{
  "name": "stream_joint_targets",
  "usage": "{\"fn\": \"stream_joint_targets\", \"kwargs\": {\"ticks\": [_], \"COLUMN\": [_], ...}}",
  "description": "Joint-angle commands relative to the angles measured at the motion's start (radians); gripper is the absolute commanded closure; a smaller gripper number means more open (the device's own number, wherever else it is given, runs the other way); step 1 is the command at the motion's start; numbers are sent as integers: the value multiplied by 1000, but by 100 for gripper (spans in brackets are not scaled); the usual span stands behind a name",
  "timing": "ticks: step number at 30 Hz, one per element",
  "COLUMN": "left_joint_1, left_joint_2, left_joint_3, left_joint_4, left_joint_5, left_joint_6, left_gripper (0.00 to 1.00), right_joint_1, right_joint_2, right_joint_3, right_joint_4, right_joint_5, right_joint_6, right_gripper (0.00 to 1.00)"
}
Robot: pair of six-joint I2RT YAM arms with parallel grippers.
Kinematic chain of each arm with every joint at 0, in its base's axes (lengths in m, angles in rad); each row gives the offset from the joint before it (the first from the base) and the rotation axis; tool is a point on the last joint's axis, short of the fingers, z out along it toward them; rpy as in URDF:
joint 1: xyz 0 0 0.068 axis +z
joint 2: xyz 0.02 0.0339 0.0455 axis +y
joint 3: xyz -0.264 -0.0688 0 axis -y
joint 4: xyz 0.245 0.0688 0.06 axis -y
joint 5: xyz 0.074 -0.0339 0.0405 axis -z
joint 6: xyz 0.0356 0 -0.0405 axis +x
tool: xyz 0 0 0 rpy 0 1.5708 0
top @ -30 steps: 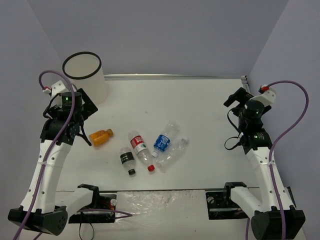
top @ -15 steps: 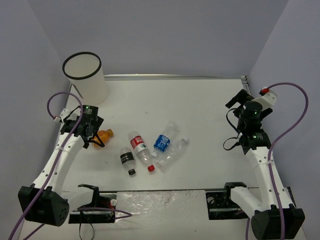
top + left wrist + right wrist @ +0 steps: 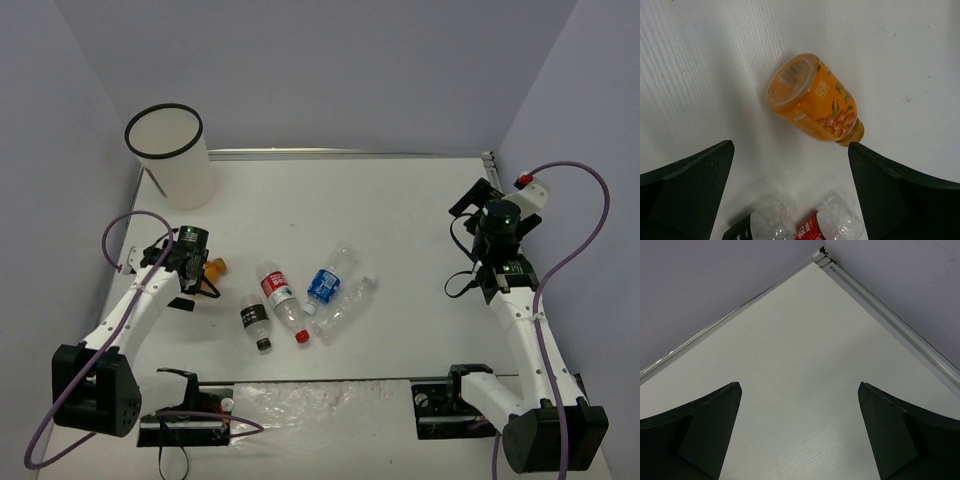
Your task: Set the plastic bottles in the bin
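The orange bottle [image 3: 812, 102] lies on its side on the table; in the top view only its cap end [image 3: 214, 266] shows beside my left gripper [image 3: 200, 281]. My left gripper [image 3: 790, 145] is open and low, its fingertips just short of the orange bottle, one to each side. The black-labelled bottle [image 3: 256, 320], red-labelled bottle [image 3: 280, 295], blue-labelled bottle [image 3: 326, 281] and plain clear bottle [image 3: 341, 308] lie together mid-table. The white bin [image 3: 170, 155] stands at the far left. My right gripper [image 3: 470, 200] is open and empty [image 3: 800, 385] over bare table.
The clear bases of the black-labelled bottle [image 3: 765, 226] and red-labelled bottle [image 3: 837, 224] lie just behind my left fingers. The table's metal edge rail [image 3: 890, 315] and far right corner are close to my right gripper. Purple walls enclose the table.
My left arm has swung down and forward from beside the bin, bringing its open gripper low over the orange bottle. The right arm has hardly moved. The bottles have not moved.
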Motion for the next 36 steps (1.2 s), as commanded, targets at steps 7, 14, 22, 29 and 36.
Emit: {"fn": "stream_joint_targets", "kwargs": {"ticks": [7, 14, 22, 29, 36], "left_joint_1": [-7, 0, 38, 51, 51], "left_joint_2": [181, 280, 363, 376, 274], "left_joint_3": [60, 62, 45, 97, 209], "left_joint_4": [128, 187, 264, 188, 180], "left_joint_5": [-48, -50, 18, 42, -3], "left_joint_6": [-153, -187, -135, -78, 229], "left_gripper": [3, 3, 5, 60, 76], "right_joint_1": [-5, -5, -5, -5, -5], "right_joint_2": [46, 116, 108, 56, 26], "right_joint_3": [28, 46, 49, 32, 27], "right_joint_4": [55, 53, 53, 53, 54], "right_joint_5": [-49, -98, -106, -66, -53], "right_joint_6": [-26, -38, -42, -33, -23], "right_gripper": [0, 0, 0, 0, 0]}}
